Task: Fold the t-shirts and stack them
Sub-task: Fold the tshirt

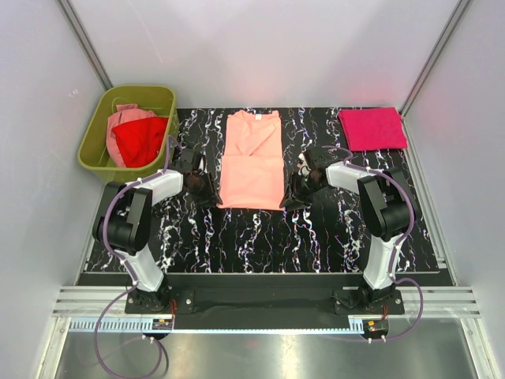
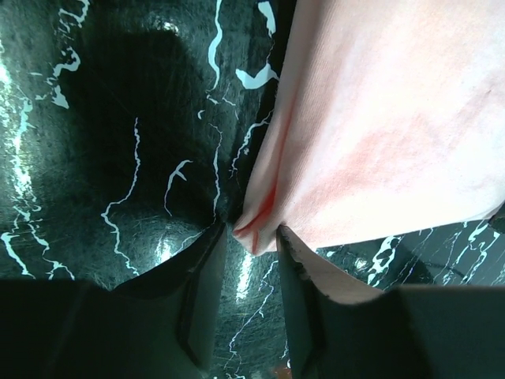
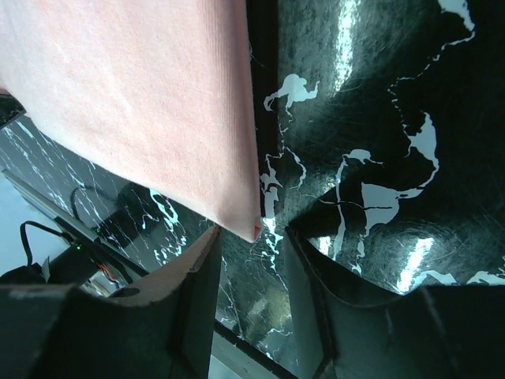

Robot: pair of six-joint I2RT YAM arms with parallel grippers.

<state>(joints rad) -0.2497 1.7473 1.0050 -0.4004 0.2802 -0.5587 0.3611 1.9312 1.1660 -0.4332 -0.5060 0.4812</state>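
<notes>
A salmon-peach t-shirt [image 1: 252,158] lies flat mid-table, folded into a long strip running front to back. My left gripper [image 1: 207,189] is open at its near left corner. In the left wrist view the shirt [image 2: 379,118] has its corner tip between the fingertips of the left gripper [image 2: 252,230], with the jaws apart. My right gripper [image 1: 296,189] is open at the near right corner. In the right wrist view the shirt [image 3: 134,103] has its corner just inside the gap of the right gripper [image 3: 252,229]. A folded magenta-pink t-shirt [image 1: 372,128] lies at the back right.
An olive-green bin [image 1: 95,146] at the back left holds a red t-shirt [image 1: 140,140] and a dusty pink one [image 1: 126,118]. The black marbled table [image 1: 260,237] is walled by white panels at the back and sides.
</notes>
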